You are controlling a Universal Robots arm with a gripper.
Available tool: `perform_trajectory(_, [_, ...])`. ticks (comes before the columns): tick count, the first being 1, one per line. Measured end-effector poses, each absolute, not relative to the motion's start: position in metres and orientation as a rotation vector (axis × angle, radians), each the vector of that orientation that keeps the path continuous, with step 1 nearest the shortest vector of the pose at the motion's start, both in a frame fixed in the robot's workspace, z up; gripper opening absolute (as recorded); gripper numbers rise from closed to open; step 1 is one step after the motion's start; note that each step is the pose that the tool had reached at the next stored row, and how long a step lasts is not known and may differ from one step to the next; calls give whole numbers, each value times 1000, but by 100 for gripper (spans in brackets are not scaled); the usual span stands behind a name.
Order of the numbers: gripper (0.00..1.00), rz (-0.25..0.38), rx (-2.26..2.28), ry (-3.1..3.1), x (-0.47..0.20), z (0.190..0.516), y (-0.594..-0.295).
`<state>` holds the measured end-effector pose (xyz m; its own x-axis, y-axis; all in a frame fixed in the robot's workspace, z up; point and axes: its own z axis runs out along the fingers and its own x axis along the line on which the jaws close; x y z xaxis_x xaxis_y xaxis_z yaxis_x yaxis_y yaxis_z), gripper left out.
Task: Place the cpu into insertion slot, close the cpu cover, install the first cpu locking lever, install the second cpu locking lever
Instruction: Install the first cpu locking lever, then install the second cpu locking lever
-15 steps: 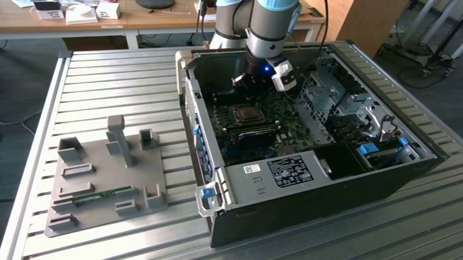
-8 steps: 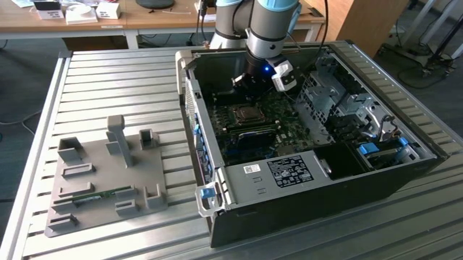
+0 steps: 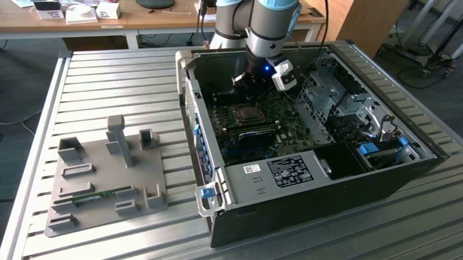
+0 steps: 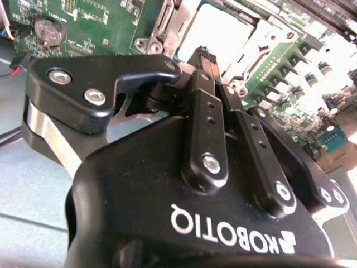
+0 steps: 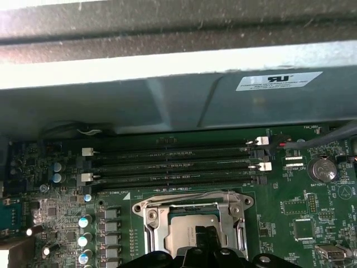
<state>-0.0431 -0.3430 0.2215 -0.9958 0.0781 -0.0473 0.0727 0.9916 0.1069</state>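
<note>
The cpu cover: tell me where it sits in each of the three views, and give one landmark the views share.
Exterior view: the cpu cover lies on the motherboard inside the computer case, just below the end effector.
First wrist view: it frames the cpu, below the memory slots.
Second wrist view: it shows beyond the end effector's fingertips.
Shared landmark: the round coin battery.

Saw white lettering, upside down, on the black body of the gripper point(image 4: 204, 56). Noted a white label point(image 5: 279, 81) with small dark print on the grey case wall point(image 5: 167, 106), tiny white markings across the green board point(image 5: 290, 195), and a printed sticker point(image 3: 290, 171) on the grey metal box point(image 3: 242, 187); all too fine to read.
</note>
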Motion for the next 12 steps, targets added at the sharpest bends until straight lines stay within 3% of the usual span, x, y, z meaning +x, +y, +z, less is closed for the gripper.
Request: perform_trajectory(12, [11,163,117,3084,-43,227,-343])
